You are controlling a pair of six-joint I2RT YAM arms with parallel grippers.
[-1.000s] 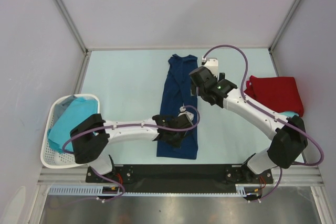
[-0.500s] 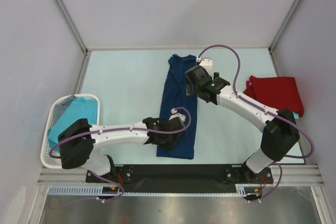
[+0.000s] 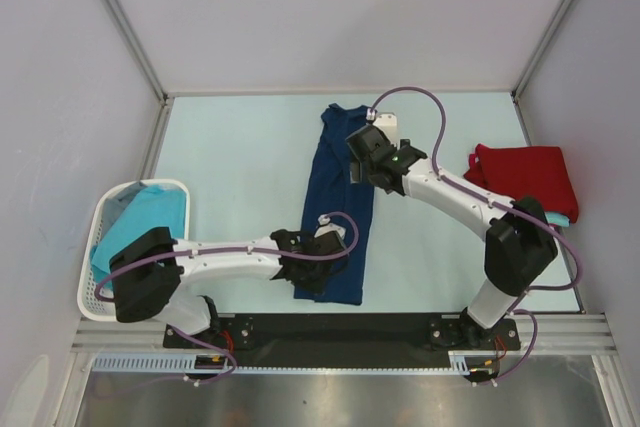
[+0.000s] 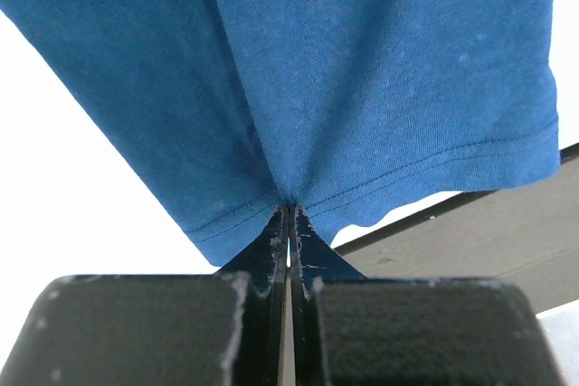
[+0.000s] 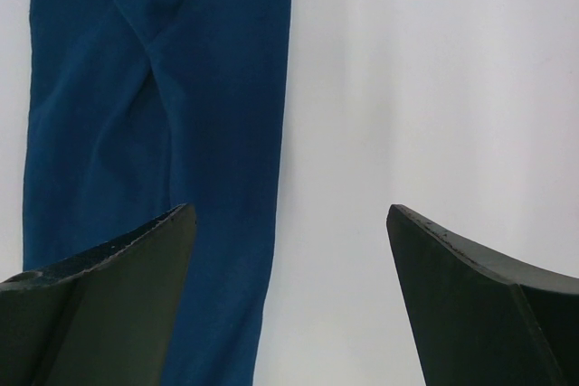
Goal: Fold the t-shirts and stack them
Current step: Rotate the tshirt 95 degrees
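Left arm has pulled back toward its base over the last second. The near end of the navy t-shirt (image 3: 338,197) came with it and now sits narrower and shifted left. Right arm swung in toward the shirt's far end. We see nothing else displaced.

Pale green table (image 3: 240,187) carries everything. We see the navy shirt at its centre, folded into one long narrow strip running far to near. The collar end is far and the hem is close to the black rail at the near edge. It looks plain dark blue from above and brighter blue in the left wrist view, with soft lengthwise creases.

White perforated basket (image 3: 92,292) sits at the near left, with a turquoise t-shirt (image 3: 140,227) bunched loosely inside. Red t-shirt (image 3: 525,175) lies folded at the right edge, well apart from the navy one. A strip of turquoise cloth (image 3: 565,216) shows at its near side.

Left gripper (image 4: 289,210) is pressed together, pinching the navy shirt's stitched hem. The fabric puckers in fan-shaped folds into the pinch point, and the hem sags to either side.

Right gripper (image 5: 289,214) has its jaws spread wide with nothing between them. It hangs over the strip's right edge near the far end, with one finger over cloth and the other over bare table.
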